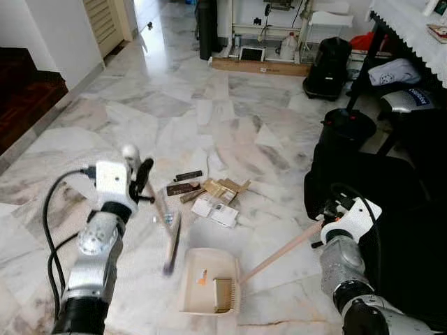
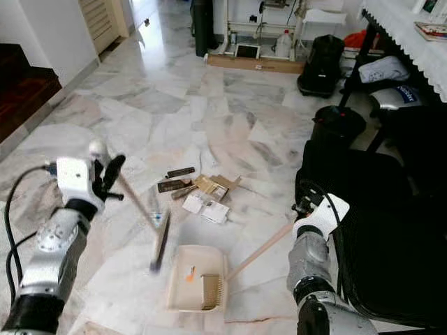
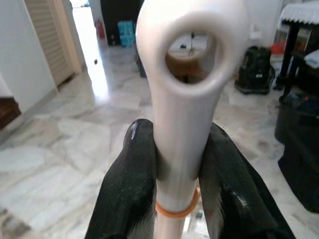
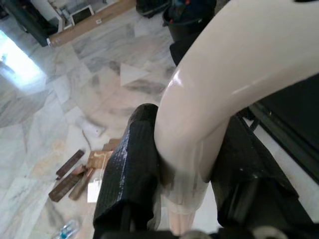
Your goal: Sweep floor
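My left gripper (image 1: 140, 178) is shut on the white handle of a small broom (image 1: 172, 244), whose dark head hangs blurred just left of the dustpan. In the left wrist view the black fingers (image 3: 129, 189) clamp the handle's (image 3: 182, 114) looped end. My right gripper (image 1: 334, 213) is shut on the long pale handle (image 1: 279, 252) of a cream dustpan (image 1: 208, 281) lying on the marble floor; the fingers (image 4: 127, 169) squeeze that handle (image 4: 209, 99). An orange scrap (image 1: 202, 279) lies inside the pan. A litter pile (image 1: 209, 195) of cardboard, wood bits and paper sits just beyond the pan.
A black chair (image 1: 377, 202) stands close on my right. A black bin (image 1: 347, 125), a black backpack (image 1: 328, 66) and a table with white cloth (image 1: 412, 28) stand at the far right. Dark wooden stairs (image 1: 24, 98) rise at the left. Open marble floor (image 1: 160, 105) stretches ahead.
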Available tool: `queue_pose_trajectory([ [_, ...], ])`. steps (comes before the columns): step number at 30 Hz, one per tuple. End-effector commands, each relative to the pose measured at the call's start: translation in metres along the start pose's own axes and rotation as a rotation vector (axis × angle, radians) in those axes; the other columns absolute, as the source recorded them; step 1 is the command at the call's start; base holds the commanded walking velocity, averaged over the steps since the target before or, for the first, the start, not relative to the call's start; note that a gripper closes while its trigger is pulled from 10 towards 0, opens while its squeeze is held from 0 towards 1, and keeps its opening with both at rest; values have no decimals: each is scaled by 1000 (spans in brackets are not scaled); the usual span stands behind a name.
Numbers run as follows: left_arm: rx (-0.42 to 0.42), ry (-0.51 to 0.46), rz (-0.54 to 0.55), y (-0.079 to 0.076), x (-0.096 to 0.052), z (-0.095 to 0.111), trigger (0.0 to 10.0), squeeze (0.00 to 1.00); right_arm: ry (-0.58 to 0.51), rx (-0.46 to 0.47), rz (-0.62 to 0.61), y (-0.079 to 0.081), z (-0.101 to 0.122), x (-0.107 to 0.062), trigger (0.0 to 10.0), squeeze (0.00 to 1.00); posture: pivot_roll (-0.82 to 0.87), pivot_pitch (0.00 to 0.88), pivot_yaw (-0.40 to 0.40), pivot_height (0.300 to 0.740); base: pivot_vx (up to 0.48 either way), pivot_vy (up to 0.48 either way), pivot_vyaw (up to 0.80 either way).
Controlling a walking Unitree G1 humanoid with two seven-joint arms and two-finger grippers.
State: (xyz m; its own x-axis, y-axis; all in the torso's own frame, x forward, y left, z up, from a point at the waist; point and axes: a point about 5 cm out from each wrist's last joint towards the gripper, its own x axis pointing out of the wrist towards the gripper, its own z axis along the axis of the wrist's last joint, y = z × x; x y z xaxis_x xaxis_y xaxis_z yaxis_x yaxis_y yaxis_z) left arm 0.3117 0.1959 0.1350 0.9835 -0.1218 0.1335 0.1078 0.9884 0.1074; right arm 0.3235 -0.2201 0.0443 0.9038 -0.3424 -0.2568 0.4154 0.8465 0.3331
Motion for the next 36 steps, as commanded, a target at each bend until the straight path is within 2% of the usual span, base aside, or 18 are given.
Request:
queue_pose_trajectory([
  [1, 24, -23, -26, -7, -1, 0, 10000, 0, -78, 31, 10, 6, 19, 6, 10000, 0, 61, 0, -32, 740, 0, 0, 0],
  [12, -29, 4, -50, -21, -4, -14, 10000, 0, -114, -1, 15, 2, 20, 3, 10000, 0, 44, 0, -28, 740, 0, 0, 0],
  [16, -62, 28, 1, -17, -4, -24, 10000, 0, -133, -84, 43, 2, 22, 3, 10000, 0, 30, 0, -33, 740, 0, 0, 0],
  [23, -82, 16, 23, -16, 0, -23, 10000, 0, -175, -142, 47, -2, 29, 3, 10000, 0, 22, 0, -36, 740, 0, 0, 0],
  [26, -97, 13, 19, -21, 0, -25, 10000, 0, -212, -234, 56, -5, 34, 2, 10000, 0, 12, 0, -33, 740, 0, 0, 0],
  [36, -103, -2, 21, -21, 3, -24, 10000, 0, -217, -238, 69, -2, 34, 2, 10000, 0, 14, 0, -29, 740, 0, 0, 0],
])
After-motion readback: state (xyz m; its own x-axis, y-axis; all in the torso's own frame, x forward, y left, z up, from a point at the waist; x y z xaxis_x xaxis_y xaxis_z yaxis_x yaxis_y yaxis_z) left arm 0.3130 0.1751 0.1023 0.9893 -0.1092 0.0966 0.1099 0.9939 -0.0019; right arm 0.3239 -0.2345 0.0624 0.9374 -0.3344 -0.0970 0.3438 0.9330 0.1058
